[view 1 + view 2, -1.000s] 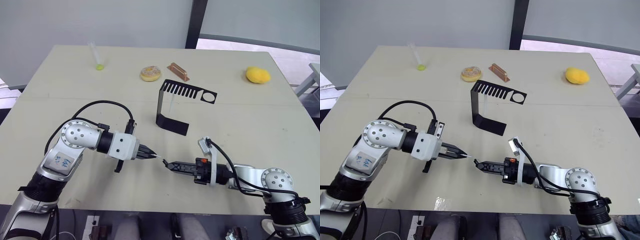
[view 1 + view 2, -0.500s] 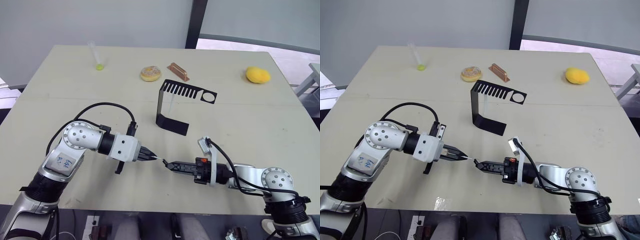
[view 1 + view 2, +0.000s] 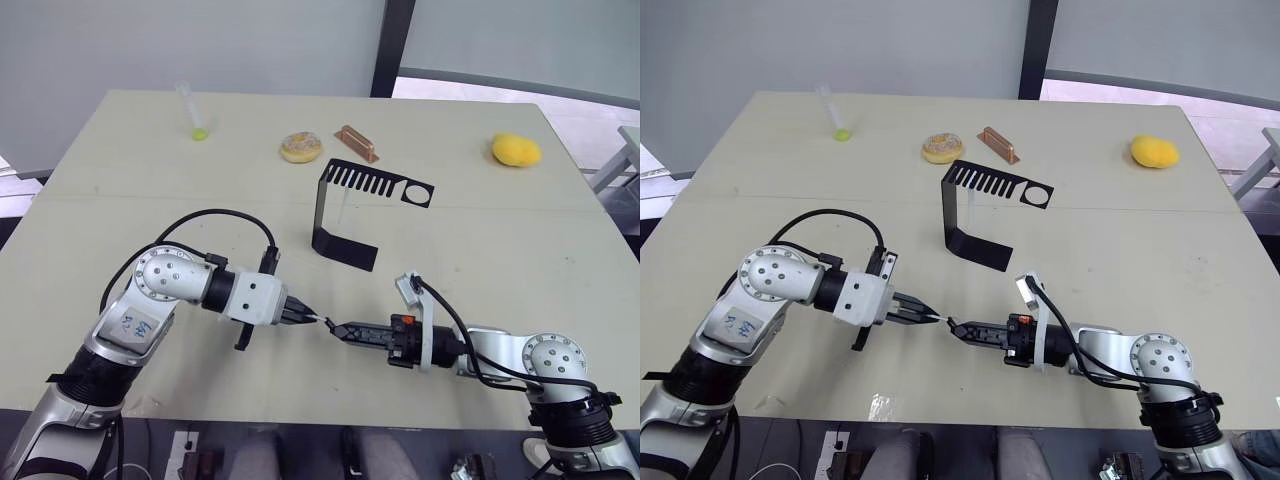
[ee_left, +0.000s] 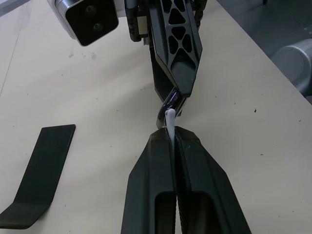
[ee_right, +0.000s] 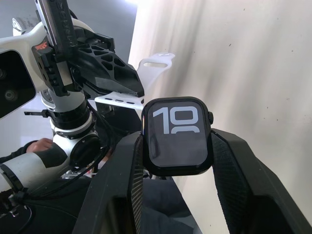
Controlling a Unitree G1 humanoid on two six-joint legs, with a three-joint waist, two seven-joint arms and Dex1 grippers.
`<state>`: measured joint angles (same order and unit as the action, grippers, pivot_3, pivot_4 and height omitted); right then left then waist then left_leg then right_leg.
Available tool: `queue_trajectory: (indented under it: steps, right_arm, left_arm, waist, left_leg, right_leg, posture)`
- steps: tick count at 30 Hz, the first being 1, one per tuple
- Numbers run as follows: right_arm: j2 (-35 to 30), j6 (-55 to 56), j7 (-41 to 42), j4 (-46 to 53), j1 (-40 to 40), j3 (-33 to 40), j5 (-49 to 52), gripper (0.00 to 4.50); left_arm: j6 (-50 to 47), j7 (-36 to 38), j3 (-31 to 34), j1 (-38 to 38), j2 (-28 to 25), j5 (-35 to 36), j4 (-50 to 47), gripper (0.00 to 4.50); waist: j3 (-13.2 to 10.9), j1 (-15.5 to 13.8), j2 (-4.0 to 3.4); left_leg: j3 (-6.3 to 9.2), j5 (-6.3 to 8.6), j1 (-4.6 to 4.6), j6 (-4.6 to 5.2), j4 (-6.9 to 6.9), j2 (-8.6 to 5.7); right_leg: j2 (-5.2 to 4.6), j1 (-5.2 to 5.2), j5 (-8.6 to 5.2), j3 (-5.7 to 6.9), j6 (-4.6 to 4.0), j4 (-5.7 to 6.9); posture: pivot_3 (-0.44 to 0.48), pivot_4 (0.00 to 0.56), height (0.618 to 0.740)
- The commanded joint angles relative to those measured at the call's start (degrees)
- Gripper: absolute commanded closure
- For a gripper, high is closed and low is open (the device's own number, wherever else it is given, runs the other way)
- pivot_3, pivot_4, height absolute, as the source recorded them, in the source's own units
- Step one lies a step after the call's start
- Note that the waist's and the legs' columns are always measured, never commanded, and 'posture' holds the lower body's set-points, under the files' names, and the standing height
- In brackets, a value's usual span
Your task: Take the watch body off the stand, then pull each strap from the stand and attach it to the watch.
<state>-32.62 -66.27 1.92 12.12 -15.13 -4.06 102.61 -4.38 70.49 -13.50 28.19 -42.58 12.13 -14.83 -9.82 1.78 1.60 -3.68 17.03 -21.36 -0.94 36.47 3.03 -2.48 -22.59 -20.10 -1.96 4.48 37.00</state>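
The watch [image 5: 178, 135], reading "10", is clamped between the right gripper's [image 3: 338, 329] fingers near the table's [image 3: 500, 250] front edge, bare tabletop all around. A white strap [image 4: 170, 122] is pinched in the closed left gripper [image 3: 305, 315], its end touching the watch. The stand [image 3: 345, 212] is set well behind.

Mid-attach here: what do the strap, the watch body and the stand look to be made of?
Strap: soft matte white, probably silicone, with punched holes visible.
Watch body: glossy black face that looks like glass; case material unclear.
Stand: thin matte black sheet with crisp bends and cut slots, likely painted metal.
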Motion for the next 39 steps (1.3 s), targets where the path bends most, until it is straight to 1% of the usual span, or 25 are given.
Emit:
queue_trajectory:
  steps: [1, 10, 23, 31, 39]
  right_arm:
    - [-0.37, 0.21, 1.20, 2.37, -0.39, 0.06, 0.92, 3.00]
    - [-0.40, 0.25, 1.18, 2.63, -0.23, 0.07, 0.81, 3.00]
    - [-0.66, -0.13, 1.59, 2.91, -0.14, -0.31, 0.59, 3.00]
    - [-0.83, -0.41, 1.89, 2.68, -0.60, -0.66, 0.33, 3.00]
    - [-0.41, -0.26, 1.68, 2.57, -0.69, -0.96, 0.22, 3.00]
  left_arm:
    - [0.58, -0.40, -0.18, -0.40, 0.20, -0.70, -0.56, 4.50]
    - [0.48, -0.71, -0.18, -0.34, 0.69, -1.24, -0.21, 4.50]
    - [0.78, 0.10, -1.78, 0.64, 1.25, -2.72, -1.08, 4.50]
    - [-2.07, -0.11, -3.31, 3.44, 1.79, -4.47, -3.00, 4.50]
    - [-4.64, 0.52, -4.70, 4.41, 1.73, -5.84, -4.94, 4.50]
  waist:
    - [0.00, -0.01, 0.00]
    - [0.00, -0.01, 0.00]
    - [0.00, -0.02, 0.00]
    - [0.00, -0.02, 0.00]
    - [0.00, -0.03, 0.00]
  left_leg:
    - [0.00, 0.00, 0.00, 0.00, 0.00, 0.00]
    - [0.00, 0.00, 0.00, 0.00, 0.00, 0.00]
    - [0.00, 0.01, -0.01, 0.01, 0.00, 0.01]
    - [0.00, 0.01, -0.02, 0.01, 0.00, 0.00]
    - [0.01, 0.01, -0.02, 0.02, 0.00, 0.00]
  right_leg:
    - [0.00, 0.00, 0.00, 0.00, 0.00, 0.00]
    - [0.00, 0.00, 0.00, 0.00, 0.00, 0.00]
    - [0.00, 0.00, 0.00, 0.00, 0.00, -0.01]
    - [0.00, 0.00, 0.00, 0.00, 0.00, -0.02]
    - [0.00, 0.00, 0.00, 0.00, 0.00, -0.03]
  posture:
    - [0.000, 0.150, 0.740]
    - [0.000, 0.150, 0.740]
    - [0.000, 0.150, 0.740]
    - [0.000, 0.150, 0.740]
    - [0.000, 0.150, 0.740]
